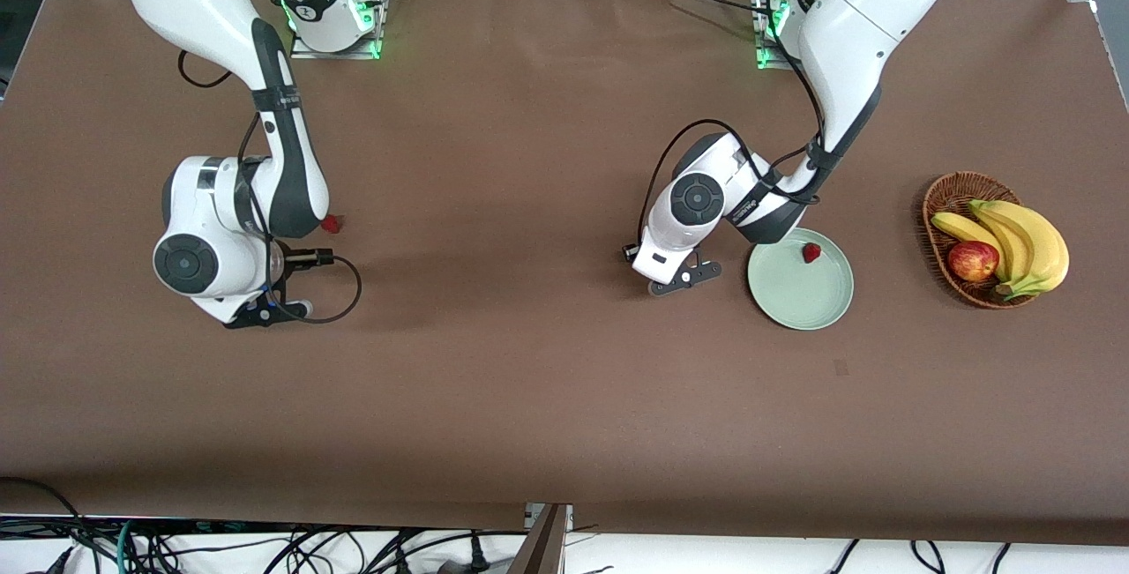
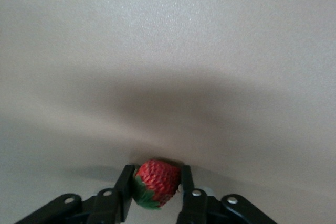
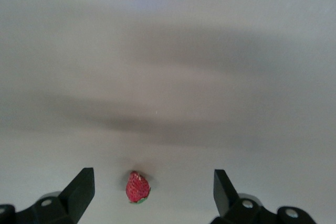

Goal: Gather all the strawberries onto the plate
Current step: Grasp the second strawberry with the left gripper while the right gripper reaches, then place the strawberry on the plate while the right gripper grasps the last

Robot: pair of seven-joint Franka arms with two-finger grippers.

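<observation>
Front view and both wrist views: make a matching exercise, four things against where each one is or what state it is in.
Things:
1. left gripper
2. right gripper
3. plate
4. basket

States:
A. holds bananas and an apple
B. open, over a strawberry on the table
C. shut on a strawberry
D. carries one strawberry

Pairs: 1-C, 2-B, 3-D, 4-A
</observation>
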